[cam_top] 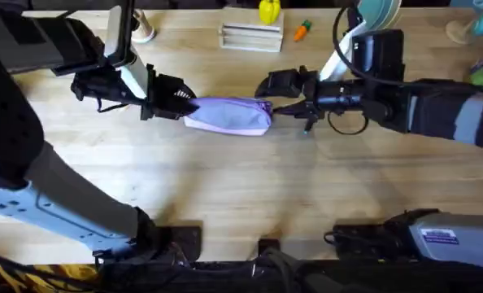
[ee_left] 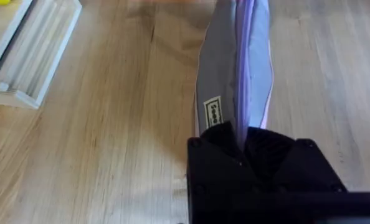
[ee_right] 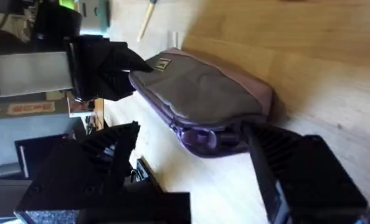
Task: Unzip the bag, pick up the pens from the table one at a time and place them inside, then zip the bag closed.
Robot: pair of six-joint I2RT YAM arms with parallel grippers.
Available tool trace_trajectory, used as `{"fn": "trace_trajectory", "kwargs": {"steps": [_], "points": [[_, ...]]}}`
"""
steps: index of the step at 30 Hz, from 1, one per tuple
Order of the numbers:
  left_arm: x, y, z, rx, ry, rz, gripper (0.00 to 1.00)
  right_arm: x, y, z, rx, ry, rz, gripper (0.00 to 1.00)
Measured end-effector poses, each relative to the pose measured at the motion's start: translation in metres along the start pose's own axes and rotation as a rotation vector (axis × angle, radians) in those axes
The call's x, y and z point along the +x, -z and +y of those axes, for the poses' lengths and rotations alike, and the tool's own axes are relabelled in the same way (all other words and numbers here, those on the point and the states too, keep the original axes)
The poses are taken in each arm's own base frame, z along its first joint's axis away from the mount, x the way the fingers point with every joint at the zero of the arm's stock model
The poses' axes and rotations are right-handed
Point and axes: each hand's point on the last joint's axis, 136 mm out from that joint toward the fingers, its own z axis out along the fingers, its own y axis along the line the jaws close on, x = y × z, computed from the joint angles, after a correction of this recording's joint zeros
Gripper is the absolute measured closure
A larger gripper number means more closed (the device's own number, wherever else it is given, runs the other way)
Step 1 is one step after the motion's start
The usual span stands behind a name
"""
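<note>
Lavender fabric identified the bag (cam_top: 229, 115), which lay on the wooden table (cam_top: 241, 187) at upper centre of the overhead frame, its long axis running left to right between the 2 arms. The left gripper (cam_top: 176, 104) was pinched on the bag's left end; in the left wrist view the black fingers (ee_left: 260, 168) pressed together on the end seam beside a small label. The right gripper (cam_top: 294, 106) stood at the bag's right end with its fingers spread, 1 on either side of that end in the right wrist view, not yet clamping anything. The zipper ran along the bag's top edge, so any pull would probably travel along the long axis, from 1 gripper toward the other. A white slatted rack (cam_top: 251, 36) and an orange carrot toy (cam_top: 302, 30) lay near the top of the overhead frame, apart from the bag.
</note>
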Motion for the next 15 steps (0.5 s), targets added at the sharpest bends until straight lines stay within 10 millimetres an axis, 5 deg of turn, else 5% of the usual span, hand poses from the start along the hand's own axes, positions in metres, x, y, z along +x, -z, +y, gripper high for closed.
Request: {"fn": "trace_trajectory", "kwargs": {"steps": [15], "points": [[0.0, 0.0, 0.0, 0.0, 0.0, 0.001, 0.958, 0.004, -0.014, 0.023, -0.138, 0.014, 0.05, 0.007]]}}
